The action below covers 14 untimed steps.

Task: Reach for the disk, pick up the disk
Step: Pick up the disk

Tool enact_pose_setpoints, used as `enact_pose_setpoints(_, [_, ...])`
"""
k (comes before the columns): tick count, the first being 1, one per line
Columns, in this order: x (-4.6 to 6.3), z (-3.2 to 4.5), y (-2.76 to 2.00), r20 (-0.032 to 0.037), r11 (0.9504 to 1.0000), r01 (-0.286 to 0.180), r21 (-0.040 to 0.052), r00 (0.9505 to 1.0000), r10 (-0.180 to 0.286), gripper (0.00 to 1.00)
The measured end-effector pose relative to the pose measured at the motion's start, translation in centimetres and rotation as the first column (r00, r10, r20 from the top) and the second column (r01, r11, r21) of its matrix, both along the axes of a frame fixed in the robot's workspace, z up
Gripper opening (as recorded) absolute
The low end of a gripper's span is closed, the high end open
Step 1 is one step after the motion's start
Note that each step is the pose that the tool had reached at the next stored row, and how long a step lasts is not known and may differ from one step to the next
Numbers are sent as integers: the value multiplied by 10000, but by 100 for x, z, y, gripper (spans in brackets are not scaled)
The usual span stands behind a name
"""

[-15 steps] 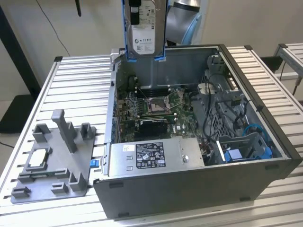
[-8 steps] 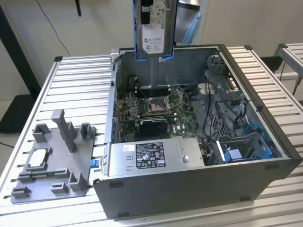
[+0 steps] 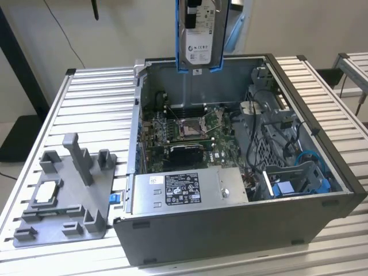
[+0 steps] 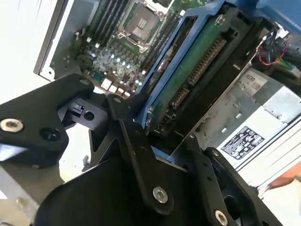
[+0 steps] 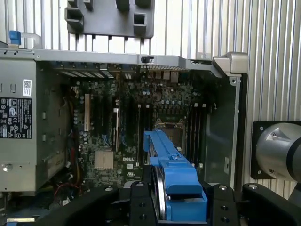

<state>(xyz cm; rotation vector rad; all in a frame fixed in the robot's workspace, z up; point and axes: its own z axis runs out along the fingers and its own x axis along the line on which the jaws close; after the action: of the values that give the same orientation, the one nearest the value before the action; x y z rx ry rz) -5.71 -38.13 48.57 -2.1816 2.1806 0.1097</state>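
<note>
disk: hard drive in a blue frame (image 3: 200, 35), hanging upright above the rear wall of the open computer case (image 3: 241, 230). It touches nothing below and its label faces the exterior camera.
jaws: closed on the disk. In both wrist views they bracket the blue frame from either side, with no gap showing.
grip logic: holding by the frame edges probably keeps pressure off the green circuit board side (image 4: 188, 80) and the label face.
task state: pick-up looks done, since the disk is clear of the case.
case: on its side with the panel off, on the slatted metal surface (image 3: 98, 103). The motherboard (image 3: 190, 123) faces up, so the inside can be reached from above.
power supply: grey box (image 3: 184, 188) against the case's near wall, well below the disk.
bay parts: blue plastic (image 3: 305, 178) at the exterior view's right end of the case. This is not the disk.
fixture: grey holder (image 3: 63, 201) on the surface at the exterior view's left, with a small silver chip (image 3: 47, 192) seated in it. Not the target.
</note>
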Motion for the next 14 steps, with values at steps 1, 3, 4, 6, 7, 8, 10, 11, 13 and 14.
enact_pose_setpoints(1, [32,0,0,0,10000,0,0,10000,0,0])
enact_pose_setpoints(3, [97,0,0,0,10000,0,-1,10000,0,0])
enact_pose_setpoints(4, [129,0,0,0,10000,-1,-1,10000,1,0])
enact_pose_setpoints(6, [188,0,0,0,10000,-1,-1,10000,1,0])
enact_pose_setpoints(7, [218,0,0,0,10000,-1,0,10000,1,0])
enact_pose_setpoints(8, [246,0,0,0,10000,-1,0,10000,1,0])
enact_pose_setpoints(10, [303,0,0,0,10000,-1,0,10000,1,0])
enact_pose_setpoints(11, [330,0,0,0,10000,-2,0,10000,2,0])
enact_pose_setpoints(13, [385,0,0,0,10000,-2,0,10000,2,0])
enact_pose_setpoints(14, [410,0,0,0,10000,-1,1,10000,1,0])
